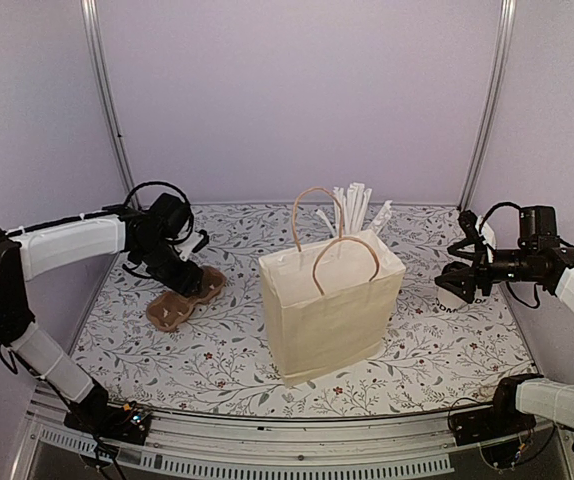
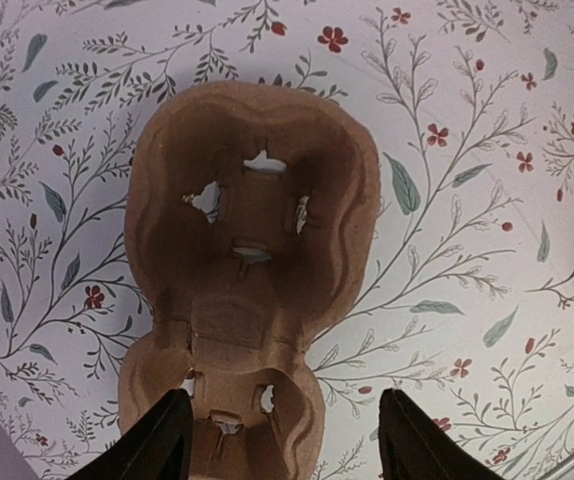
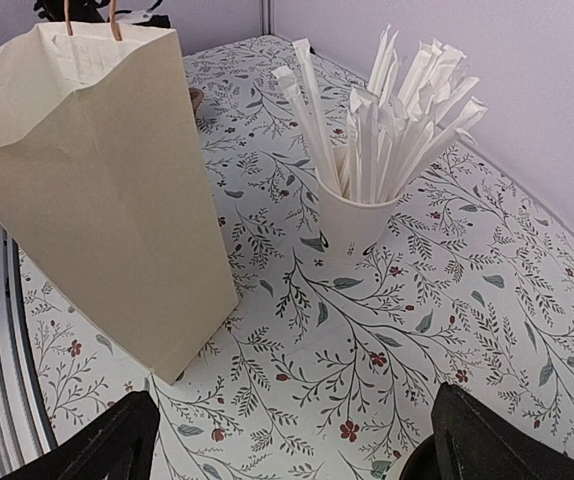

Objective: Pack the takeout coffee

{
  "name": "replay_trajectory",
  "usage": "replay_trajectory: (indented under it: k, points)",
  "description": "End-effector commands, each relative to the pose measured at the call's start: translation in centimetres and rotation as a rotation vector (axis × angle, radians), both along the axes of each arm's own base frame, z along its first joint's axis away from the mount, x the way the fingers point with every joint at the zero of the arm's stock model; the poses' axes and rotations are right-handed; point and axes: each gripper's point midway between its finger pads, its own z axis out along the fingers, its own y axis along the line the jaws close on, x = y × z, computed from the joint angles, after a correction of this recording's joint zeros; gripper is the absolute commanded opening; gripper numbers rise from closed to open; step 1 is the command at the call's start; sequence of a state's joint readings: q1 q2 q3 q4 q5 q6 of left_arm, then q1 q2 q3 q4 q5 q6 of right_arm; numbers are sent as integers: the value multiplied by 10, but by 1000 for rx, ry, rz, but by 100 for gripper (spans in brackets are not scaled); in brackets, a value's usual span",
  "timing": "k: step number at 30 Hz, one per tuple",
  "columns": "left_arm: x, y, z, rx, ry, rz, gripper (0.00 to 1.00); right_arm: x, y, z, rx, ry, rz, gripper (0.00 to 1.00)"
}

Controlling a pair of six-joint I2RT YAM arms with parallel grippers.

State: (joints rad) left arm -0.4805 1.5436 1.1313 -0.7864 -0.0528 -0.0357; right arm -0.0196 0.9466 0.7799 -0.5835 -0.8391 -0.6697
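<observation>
- Nothing looks packed yet. The takeout coffee (image 1: 454, 291), a wide white paper cup with dark lettering low on its side, stands on the flowered tablecloth (image 1: 437, 350) at the far right. It is well apart from the tall cream paper bag (image 1: 332, 305) with brown loop handles.
- The right gripper (image 3: 292, 420) hangs just beside that cup, jaws spread wide with bare cloth between them — no hold on it. Whether it touches the cup I cannot tell.
- The left gripper (image 2: 282, 415) stands parted astride the near end of the brown moulded-pulp cup carrier (image 2: 252, 260), which lies empty and unclamped.
- Left to do, as I read it: seat the coffee, then bag it — the bag's inside is hidden.
- Count: one coffee, one bag, one two-well carrier, two arms, and one white straw cup (image 3: 355, 222) with too many straws to count.
</observation>
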Motion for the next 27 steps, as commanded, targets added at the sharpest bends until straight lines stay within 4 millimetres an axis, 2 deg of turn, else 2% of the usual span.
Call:
replay_trajectory:
  k: [1, 9, 16, 27]
  points:
    - [9, 5, -10, -10, -17, -32, 66, -4, 1, -5, -4, 17, 6, 99]
    - [24, 27, -27, 41, -13, 39, 67, -4, 1, -5, -3, 17, 8, 99]
    - [19, 27, -48, 16, 38, 22, 58, -5, 2, -5, -3, 19, 12, 99]
    - [24, 22, -59, 13, 50, -2, 48, -3, 1, -9, -6, 32, 12, 99]
